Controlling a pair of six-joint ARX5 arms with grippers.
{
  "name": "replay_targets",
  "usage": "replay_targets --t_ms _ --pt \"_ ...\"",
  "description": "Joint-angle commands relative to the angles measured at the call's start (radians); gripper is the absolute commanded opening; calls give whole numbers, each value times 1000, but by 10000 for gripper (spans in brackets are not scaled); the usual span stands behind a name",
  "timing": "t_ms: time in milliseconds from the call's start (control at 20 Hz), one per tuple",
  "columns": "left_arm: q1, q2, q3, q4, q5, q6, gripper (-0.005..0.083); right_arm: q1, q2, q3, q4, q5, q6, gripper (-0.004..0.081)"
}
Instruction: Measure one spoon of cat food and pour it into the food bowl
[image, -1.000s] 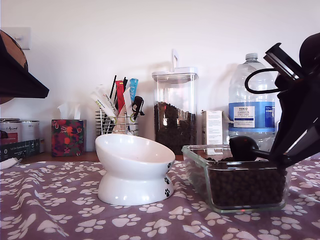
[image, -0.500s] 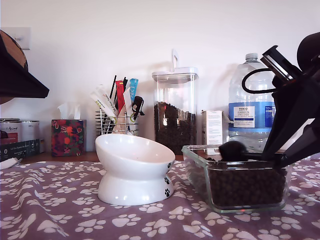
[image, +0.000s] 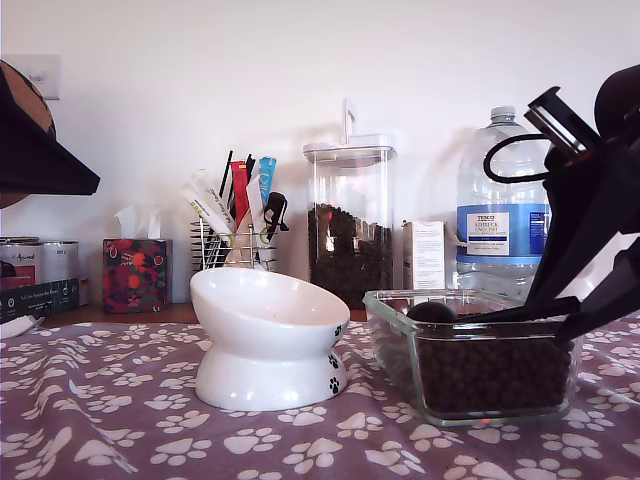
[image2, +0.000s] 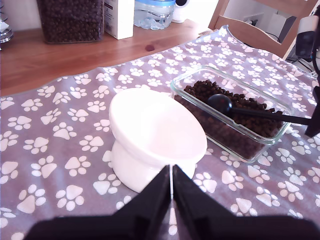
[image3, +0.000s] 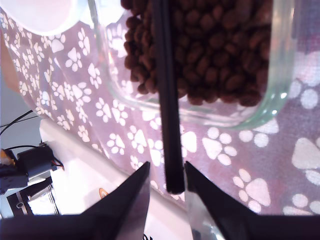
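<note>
The black spoon (image: 432, 311) lies nearly level, its round cup sunk among the brown cat food (image: 490, 375) in a clear glass dish (image: 395, 345) at the exterior view's right. My second gripper (image: 580, 315) is shut on the far end of the spoon handle (image3: 166, 100), seen between its fingers (image3: 134, 200) over the cat food (image3: 215, 45). The white food bowl (image: 265, 320) stands empty beside the dish, toward the exterior view's left. My first gripper (image2: 171, 192) is shut on nothing, just short of the food bowl (image2: 150, 130); the spoon (image2: 220, 102) and dish (image2: 235, 145) lie beyond.
A tall clear jar of kibble (image: 350, 225), a water bottle (image: 503, 200), a small white box (image: 427, 255), a wire holder of pens (image: 238, 240), a tissue box (image: 136, 272) and cans (image: 40, 275) line the back. A paw-print cloth (image: 120, 420) covers the table. A dark arm part (image: 40, 140) hangs at the exterior view's left.
The spoon's cup has dropped from above the dish rim into the kibble and slid toward the exterior view's left, the handle flattening. My first gripper and the bowl have not moved.
</note>
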Motion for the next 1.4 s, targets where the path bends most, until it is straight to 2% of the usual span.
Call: replay_targets --t_ms 0,250,450,550,700,900,1100,1350 --pt "-2 4 5 11 3 5 -19 3 -6 42 -26 18 -32 185" --pt "-2 4 5 12 3 5 -19 53 -36 114 -114 209 -95 204" --pt "-2 4 5 12 3 5 -19 114 -38 155 -180 315 -143 215" --pt "-2 4 5 12 3 5 -19 156 -41 171 -196 363 -142 215" --pt "-2 4 5 12 3 5 -19 246 -47 190 -198 510 -140 215" --pt "-2 4 5 11 5 5 -19 342 -46 191 -172 657 -137 215" --pt "-2 4 5 12 14 4 -19 359 -43 191 -134 705 -138 217" --pt "-2 4 5 12 28 4 -19 358 -40 191 -131 706 -138 211"
